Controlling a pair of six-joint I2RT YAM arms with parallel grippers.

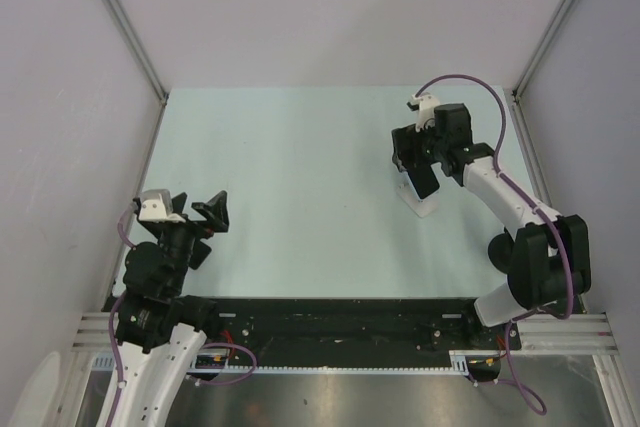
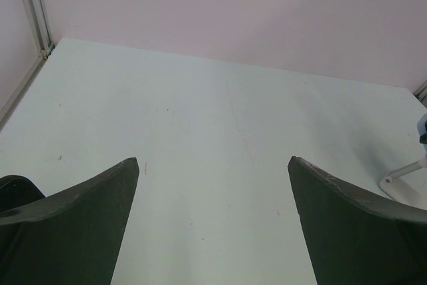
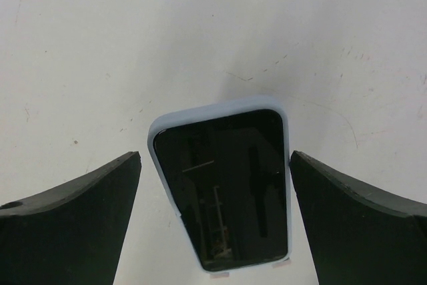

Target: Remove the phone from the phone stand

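The phone (image 3: 223, 185) has a dark screen and a pale blue case. It leans on the white phone stand (image 1: 422, 204) at the table's right middle. My right gripper (image 3: 215, 158) is open with a finger on each side of the phone. The right finger (image 3: 347, 225) is very close to the case edge, and the left finger (image 3: 73, 225) stands a little apart from it. In the top view the right gripper (image 1: 413, 159) hangs over the phone (image 1: 425, 183). My left gripper (image 1: 200, 209) is open and empty at the near left, far from the stand.
The pale table (image 1: 300, 197) is walled at the back and both sides, with metal corner posts. Part of the white stand (image 2: 404, 181) shows at the right edge of the left wrist view. A black rail (image 1: 340, 332) runs along the near edge.
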